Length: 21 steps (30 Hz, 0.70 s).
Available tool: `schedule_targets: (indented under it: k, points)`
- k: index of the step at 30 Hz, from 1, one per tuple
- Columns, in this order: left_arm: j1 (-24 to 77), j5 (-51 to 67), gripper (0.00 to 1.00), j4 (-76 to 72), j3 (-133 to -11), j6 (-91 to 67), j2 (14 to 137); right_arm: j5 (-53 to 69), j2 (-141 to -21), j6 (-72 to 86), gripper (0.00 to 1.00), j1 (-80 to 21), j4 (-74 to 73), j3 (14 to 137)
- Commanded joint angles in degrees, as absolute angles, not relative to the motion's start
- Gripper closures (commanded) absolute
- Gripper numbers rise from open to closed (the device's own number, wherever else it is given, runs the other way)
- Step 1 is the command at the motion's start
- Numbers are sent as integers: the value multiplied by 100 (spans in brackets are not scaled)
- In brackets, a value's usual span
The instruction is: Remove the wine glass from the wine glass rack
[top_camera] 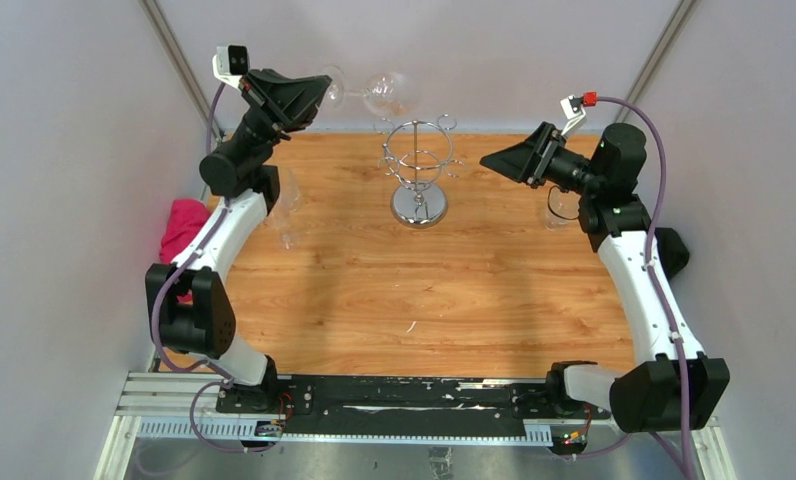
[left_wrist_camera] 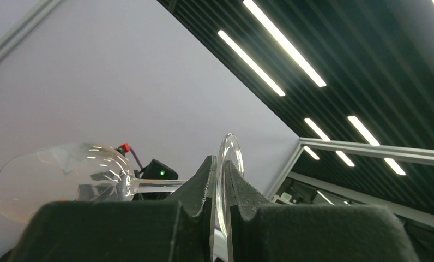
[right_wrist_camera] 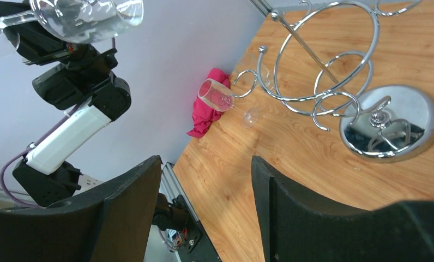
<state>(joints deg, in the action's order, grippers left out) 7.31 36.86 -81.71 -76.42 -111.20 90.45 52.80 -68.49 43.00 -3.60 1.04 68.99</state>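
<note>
My left gripper (top_camera: 317,95) is shut on the round foot (left_wrist_camera: 229,155) of a clear wine glass (top_camera: 384,93). It holds the glass on its side, high at the back, above and left of the rack and apart from it. The bowl (left_wrist_camera: 62,173) points away from the fingers; it also shows in the right wrist view (right_wrist_camera: 89,16). The chrome wine glass rack (top_camera: 419,165) stands on its mirrored base (top_camera: 420,207) at the table's back middle, with no glass on its hooks (right_wrist_camera: 324,71). My right gripper (top_camera: 494,160) is open and empty, right of the rack (right_wrist_camera: 206,169).
A second wine glass (top_camera: 286,208) stands on the table by the left arm, next to a pink cloth (top_camera: 182,230); both show in the right wrist view (right_wrist_camera: 220,97). Another glass (top_camera: 559,210) stands behind the right arm. Grey walls close in the back and sides.
</note>
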Motion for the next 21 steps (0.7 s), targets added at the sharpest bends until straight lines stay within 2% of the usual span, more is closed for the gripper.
schedule_targets:
  k: [1,6,11,15,21]
  points:
    - [928,3496,100,-8921,-7247,-11047,8318,5606,-6682,4615,34,-262,980,6688]
    - [1302,3445,100,-8921,-6619,-10733,7777,5939,-6790,5795,34,-262,2807,6379]
    - [1520,3441,100,-8921,-6139,-10498,7443,6099,-7224,7834,34,-264,5841,6045]
    - [1556,3467,100,-8922,-6036,-10414,7289,5781,-7815,9972,34,-261,8820,6002]
    - [1573,3471,100,-8921,-6069,-10356,7185,5723,-8033,10291,33,-404,9145,6073]
